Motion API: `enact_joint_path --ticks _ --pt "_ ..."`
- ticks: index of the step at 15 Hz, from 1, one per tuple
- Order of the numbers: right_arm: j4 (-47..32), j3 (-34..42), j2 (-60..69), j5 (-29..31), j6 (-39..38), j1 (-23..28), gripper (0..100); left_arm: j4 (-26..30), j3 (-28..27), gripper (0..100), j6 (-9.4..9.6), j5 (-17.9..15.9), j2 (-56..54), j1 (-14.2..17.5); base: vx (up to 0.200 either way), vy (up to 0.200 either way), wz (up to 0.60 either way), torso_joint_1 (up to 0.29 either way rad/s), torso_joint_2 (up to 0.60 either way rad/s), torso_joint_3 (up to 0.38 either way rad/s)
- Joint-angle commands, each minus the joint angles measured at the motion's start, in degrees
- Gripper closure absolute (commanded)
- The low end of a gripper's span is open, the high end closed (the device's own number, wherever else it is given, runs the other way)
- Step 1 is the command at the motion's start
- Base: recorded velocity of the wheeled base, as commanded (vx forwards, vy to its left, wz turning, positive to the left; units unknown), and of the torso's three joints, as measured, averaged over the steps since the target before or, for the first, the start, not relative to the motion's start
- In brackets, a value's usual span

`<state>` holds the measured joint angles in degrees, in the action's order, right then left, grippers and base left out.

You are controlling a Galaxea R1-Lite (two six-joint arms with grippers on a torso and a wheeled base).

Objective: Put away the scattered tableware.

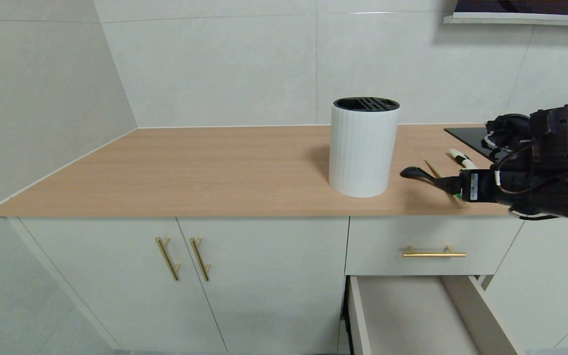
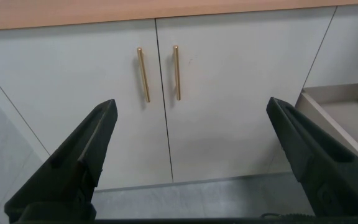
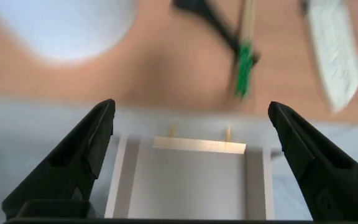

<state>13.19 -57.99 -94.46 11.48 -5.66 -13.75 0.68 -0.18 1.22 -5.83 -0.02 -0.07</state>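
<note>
tableware lies loose on the right end of the wooden countertop, between the utensil holder and the dark hob at the far right. furthest left and low down, the left gripper hangs before the cabinet doors, its fingers spread wide with nothing between them; it looks parked out of the other arm's way. the white ribbed utensil holder stands upright with its slotted black top facing up, ready to take pieces handle-up. just right of it a black-handled utensil lies flat, its rounded black end toward the holder and its length slanting right and forward to the counter's front edge. the chopsticks run from the back toward the front edge, green end nearest the edge, crossing close by the black piece. a white knife, as best i can tell, lies further right on a similar slant, apart from the chopsticks. the right gripper hovers over the counter's front edge with fingers fully apart and empty, likely lined up for a grasp. below it, the open drawer may be the other place meant for these pieces.
</note>
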Motion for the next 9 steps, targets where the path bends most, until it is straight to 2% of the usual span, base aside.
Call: enact_joint_path --ticks 1,6,9 --pt "1.8 0.2 -4.4 0.4 -0.1 1.8 0 0.0 0.0 0 0.01 -0.1 0.0 0.0 0.000 0.000 0.00 0.000 0.00 0.000" --pt "6.8 0.1 -8.8 1.3 0.0 3.7 0 0.0 0.0 0 0.01 0.0 0.0 0.0 0.000 0.000 0.00 0.000 0.00 0.000" --pt "7.3 -0.2 -10.1 2.0 0.1 4.3 0 0.0 0.0 0 0.01 -0.1 0.0 0.0 0.000 0.000 0.00 0.000 0.00 0.000"
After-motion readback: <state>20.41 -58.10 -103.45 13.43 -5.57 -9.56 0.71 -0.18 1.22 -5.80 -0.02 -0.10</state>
